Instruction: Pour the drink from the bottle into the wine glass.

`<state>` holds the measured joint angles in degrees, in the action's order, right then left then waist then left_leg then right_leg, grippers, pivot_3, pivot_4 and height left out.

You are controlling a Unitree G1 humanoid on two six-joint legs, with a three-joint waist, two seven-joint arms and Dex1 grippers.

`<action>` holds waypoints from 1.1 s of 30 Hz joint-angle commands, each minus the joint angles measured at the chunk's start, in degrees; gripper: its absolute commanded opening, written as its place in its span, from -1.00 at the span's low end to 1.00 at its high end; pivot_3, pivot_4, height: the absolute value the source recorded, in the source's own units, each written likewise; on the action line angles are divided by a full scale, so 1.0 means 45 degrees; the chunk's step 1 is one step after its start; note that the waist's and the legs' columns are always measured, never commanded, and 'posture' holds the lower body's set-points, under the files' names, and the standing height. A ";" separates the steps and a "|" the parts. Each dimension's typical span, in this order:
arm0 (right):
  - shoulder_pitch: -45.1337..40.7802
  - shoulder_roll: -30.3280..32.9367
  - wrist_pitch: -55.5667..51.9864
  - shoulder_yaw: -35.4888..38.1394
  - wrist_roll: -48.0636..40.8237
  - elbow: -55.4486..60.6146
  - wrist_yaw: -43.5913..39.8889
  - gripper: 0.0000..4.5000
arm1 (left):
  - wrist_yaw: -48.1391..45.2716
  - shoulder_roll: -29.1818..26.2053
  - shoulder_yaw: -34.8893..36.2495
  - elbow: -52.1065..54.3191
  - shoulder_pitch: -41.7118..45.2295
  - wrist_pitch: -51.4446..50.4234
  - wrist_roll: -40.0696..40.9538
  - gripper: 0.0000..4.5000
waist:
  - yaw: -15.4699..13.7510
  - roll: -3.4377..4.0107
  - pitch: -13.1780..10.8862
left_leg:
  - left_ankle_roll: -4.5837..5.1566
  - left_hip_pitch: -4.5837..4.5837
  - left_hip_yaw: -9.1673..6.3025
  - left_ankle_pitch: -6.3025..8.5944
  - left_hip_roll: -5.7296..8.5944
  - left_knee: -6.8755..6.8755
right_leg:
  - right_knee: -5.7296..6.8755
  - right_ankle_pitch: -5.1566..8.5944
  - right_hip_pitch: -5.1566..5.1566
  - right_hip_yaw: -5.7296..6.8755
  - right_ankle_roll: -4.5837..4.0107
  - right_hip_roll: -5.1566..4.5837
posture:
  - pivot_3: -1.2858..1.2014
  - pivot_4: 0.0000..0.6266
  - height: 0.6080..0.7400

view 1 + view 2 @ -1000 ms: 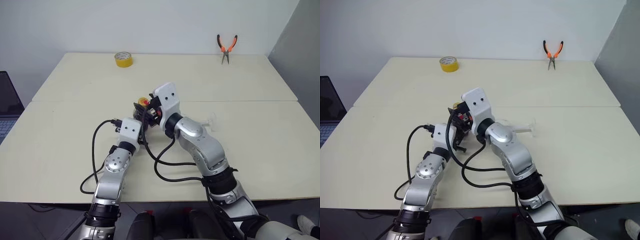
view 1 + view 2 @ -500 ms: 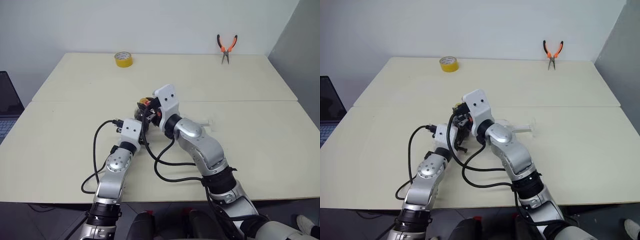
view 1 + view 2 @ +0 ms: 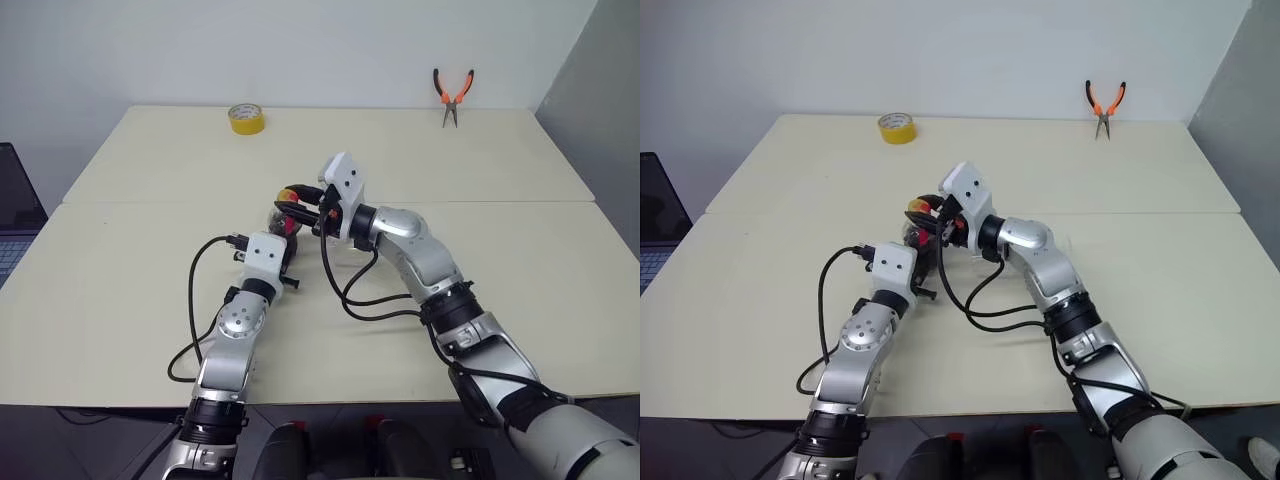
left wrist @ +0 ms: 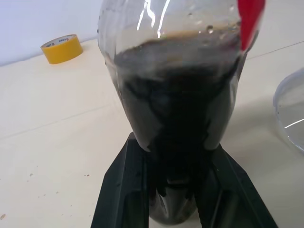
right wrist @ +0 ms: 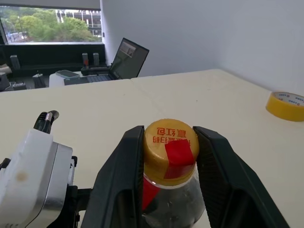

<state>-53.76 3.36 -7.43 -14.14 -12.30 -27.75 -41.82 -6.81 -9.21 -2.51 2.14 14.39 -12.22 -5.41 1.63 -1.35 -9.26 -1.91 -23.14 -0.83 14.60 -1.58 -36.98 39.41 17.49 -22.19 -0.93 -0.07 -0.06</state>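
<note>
Both arms reach forward over the table, the left gripper (image 4: pixel 183 199) clamped low, the right gripper (image 5: pixel 168 152) pinched higher, angled leftward.

bottle (image 3: pixel 285 218) upright at mid-table (image 3: pixel 150 290), between my left claw (image 4: pixel 183 156) at its body and my right claw (image 5: pixel 167 152) at its cap (image 5: pixel 170 142); tape roll (image 3: pixel 246 117) far behind-left; pliers (image 3: pixel 452 96) far behind-right; laptop (image 3: pixel 18 215) off left edge.
</note>
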 commanded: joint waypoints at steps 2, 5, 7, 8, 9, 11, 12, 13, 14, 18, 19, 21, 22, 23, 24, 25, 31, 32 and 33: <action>-0.0323 0.0229 0.0387 0.0657 0.0158 -0.0031 0.0078 -0.29 | -0.0396 -0.0334 0.0193 0.1276 -0.0451 0.0159 0.0229 -0.62 | 0.0017 0.0000 0.0000 | -0.0001 -0.0001 0.0001 0.0000 -0.0003 0.0002 | -0.0002 0.0000 -0.0001 -0.0002 0.0000 0.0000 | 0.03 -0.52 1.00; 0.0068 0.0144 0.0148 0.0675 0.0199 0.0542 0.0395 0.20 | -0.0507 -0.0496 0.0199 0.1555 -0.0527 -0.0060 0.0198 -0.63 | 0.0010 0.0002 -0.0001 | -0.0002 -0.0002 0.0005 0.0000 -0.0009 0.0006 | 0.0000 0.0000 -0.0008 -0.0005 0.0000 0.0000 | 0.03 -0.52 1.00; 0.0625 0.0067 -0.0430 0.0607 -0.0045 0.1617 0.0447 0.49 | -0.0467 -0.0456 0.0087 0.1573 -0.0474 -0.0117 0.0126 -0.64 | -0.0017 0.0002 -0.0001 | -0.0002 -0.0002 0.0001 0.0000 -0.0008 0.0001 | 0.0005 0.0000 -0.0007 -0.0002 -0.0001 -0.0002 | 0.03 -0.52 1.00; 0.0893 0.0029 -0.0746 0.0590 -0.0183 0.2138 0.0454 0.51 | -0.0452 -0.0425 0.0057 0.1568 -0.0454 -0.0126 0.0102 -0.64 | -0.0042 0.0002 -0.0001 | -0.0001 -0.0004 0.0001 -0.0001 -0.0006 -0.0001 | 0.0007 -0.0001 -0.0005 -0.0002 -0.0001 -0.0005 | 0.03 -0.52 1.00; 0.1075 0.0003 -0.0991 0.0588 -0.0255 0.2508 0.0464 0.51 | -0.0445 -0.0405 0.0044 0.1565 -0.0444 -0.0132 0.0087 -0.65 | -0.0051 0.0002 -0.0001 | -0.0001 -0.0006 -0.0001 0.0000 -0.0005 -0.0004 | 0.0007 0.0000 -0.0003 0.0000 -0.0001 -0.0006 | 0.03 -0.52 1.00; 0.1530 -0.0058 -0.1445 0.0573 -0.0307 0.3339 0.0674 0.51 | -0.0437 -0.0355 0.0025 0.1586 -0.0445 -0.0122 0.0076 -0.65 | -0.0045 0.0002 -0.0001 | -0.0001 -0.0010 0.0000 0.0000 0.0000 -0.0008 | 0.0007 -0.0001 -0.0003 -0.0001 0.0000 -0.0010 | 0.03 -0.52 1.00; 0.1902 -0.0149 -0.1715 0.0602 -0.0357 0.3921 0.0946 0.51 | -0.0423 -0.0312 0.0007 0.1561 -0.0415 -0.0108 0.0080 -0.65 | -0.0049 0.0001 -0.0001 | -0.0001 -0.0011 -0.0001 0.0000 0.0000 -0.0006 | 0.0005 -0.0001 -0.0004 0.0000 0.0000 -0.0010 | 0.03 -0.52 1.00; 0.2198 -0.0218 -0.1962 0.0615 -0.0389 0.4420 0.1160 0.51 | -0.0416 -0.0283 -0.0006 0.1593 -0.0429 -0.0108 0.0082 -0.65 | -0.0048 0.0002 -0.0001 | -0.0001 -0.0011 -0.0004 0.0000 -0.0001 -0.0004 | 0.0004 0.0000 -0.0004 0.0004 0.0000 -0.0010 | 0.03 -0.52 1.00; 0.2499 -0.0282 -0.2145 0.0620 -0.0389 0.4877 0.1377 0.51 | -0.0416 -0.0265 -0.0008 0.1624 -0.0452 -0.0106 0.0093 -0.65 | -0.0045 0.0001 -0.0001 | -0.0001 -0.0015 -0.0005 0.0000 -0.0001 -0.0002 | 0.0003 0.0000 -0.0009 0.0004 0.0000 -0.0010 | 0.03 -0.52 1.00; 0.3377 -0.0516 -0.2634 0.0575 -0.0476 0.6425 0.1982 0.51 | -0.0454 -0.0213 -0.0013 0.1655 -0.0494 -0.0097 0.0134 -0.65 | -0.0039 0.0002 -0.0001 | -0.0001 -0.0016 -0.0006 0.0000 0.0000 -0.0005 | 0.0007 0.0000 -0.0010 0.0005 0.0000 -0.0010 | 0.03 -0.52 1.00; 0.3576 -0.0577 -0.2806 0.0442 -0.0540 0.6915 0.2032 0.51 | -0.0460 -0.0208 0.0000 0.1662 -0.0492 -0.0099 0.0145 -0.65 | -0.0037 0.0001 -0.0001 | -0.0001 -0.0015 -0.0006 0.0000 0.0000 -0.0006 | 0.0009 0.0000 -0.0010 0.0004 0.0000 -0.0009 | 0.03 -0.52 1.00; 0.3797 -0.0676 -0.2968 0.0214 -0.0391 0.7394 0.2250 0.51 | -0.0474 -0.0219 0.0034 0.1649 -0.0486 -0.0092 0.0171 -0.65 | -0.0018 0.0001 -0.0001 | -0.0002 -0.0014 -0.0010 0.0000 -0.0001 -0.0003 | 0.0009 0.0000 -0.0010 0.0007 0.0000 -0.0007 | 0.03 -0.52 1.00; 0.3839 -0.0713 -0.2951 0.0114 -0.0181 0.7452 0.2439 0.51 | -0.0479 -0.0224 0.0047 0.1636 -0.0485 -0.0088 0.0181 -0.65 | -0.0012 0.0001 -0.0001 | -0.0002 -0.0015 -0.0009 -0.0001 -0.0001 -0.0002 | 0.0008 0.0000 -0.0011 0.0005 0.0001 -0.0006 | 0.03 -0.52 1.00; 0.3797 -0.0741 -0.2839 -0.0018 0.0182 0.7348 0.2733 0.51 | -0.0497 -0.0230 0.0051 0.1637 -0.0494 -0.0086 0.0192 -0.65 | -0.0010 0.0001 -0.0001 | -0.0001 -0.0013 -0.0009 -0.0001 -0.0001 -0.0003 | 0.0009 0.0000 -0.0011 0.0005 0.0001 -0.0005 | 0.03 -0.52 1.00; 0.3763 -0.0800 -0.2782 -0.0104 0.0383 0.7263 0.2934 0.51 | -0.0512 -0.0231 0.0048 0.1641 -0.0505 -0.0081 0.0200 -0.65 | -0.0013 0.0001 -0.0001 | -0.0002 -0.0012 -0.0010 -0.0001 0.0000 -0.0002 | 0.0009 0.0000 -0.0011 0.0007 0.0000 -0.0005 | 0.03 -0.52 1.00; 0.3725 -0.0855 -0.2752 -0.0194 0.0547 0.7187 0.3098 0.51 | -0.0525 -0.0235 0.0046 0.1643 -0.0510 -0.0076 0.0206 -0.65 | -0.0013 0.0001 -0.0001 | -0.0002 -0.0011 -0.0011 -0.0001 0.0000 -0.0003 | 0.0008 0.0000 -0.0010 0.0009 0.0001 -0.0005 | 0.03 -0.52 1.00; 0.3610 -0.1100 -0.2684 -0.0483 0.1339 0.6868 0.3841 0.51 | -0.0558 -0.0242 0.0058 0.1571 -0.0491 -0.0020 0.0225 -0.65 | -0.0020 0.0001 -0.0001 | -0.0003 -0.0015 -0.0010 -0.0001 0.0004 -0.0004 | 0.0003 0.0000 -0.0010 0.0006 0.0001 -0.0005 | 0.03 -0.52 1.00; 0.3568 -0.1168 -0.2648 -0.0469 0.1543 0.6746 0.4128 0.51 | -0.0567 -0.0250 0.0063 0.1540 -0.0479 -0.0001 0.0231 -0.65 | -0.0019 0.0001 -0.0001 | -0.0003 -0.0014 -0.0010 -0.0001 0.0003 -0.0004 | 0.0004 0.0000 -0.0010 0.0007 0.0001 -0.0005 | 0.03 -0.52 1.00; 0.3542 -0.1220 -0.2621 -0.0451 0.1685 0.6663 0.4320 0.51 | -0.0573 -0.0255 0.0066 0.1520 -0.0471 0.0012 0.0234 -0.65 | -0.0018 0.0001 -0.0001 | -0.0003 -0.0013 -0.0010 -0.0001 0.0003 -0.0003 | 0.0005 0.0000 -0.0010 0.0007 0.0001 -0.0005 | 0.03 -0.52 1.00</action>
<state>-36.60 -1.30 -20.53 -16.05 -5.65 1.56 -23.99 -9.46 -10.31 -2.50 6.17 11.59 -13.52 -4.70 1.55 -1.34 -9.27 -1.92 -23.19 -0.88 14.59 -1.57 -37.00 39.44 17.49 -22.24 -0.90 -0.06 -0.08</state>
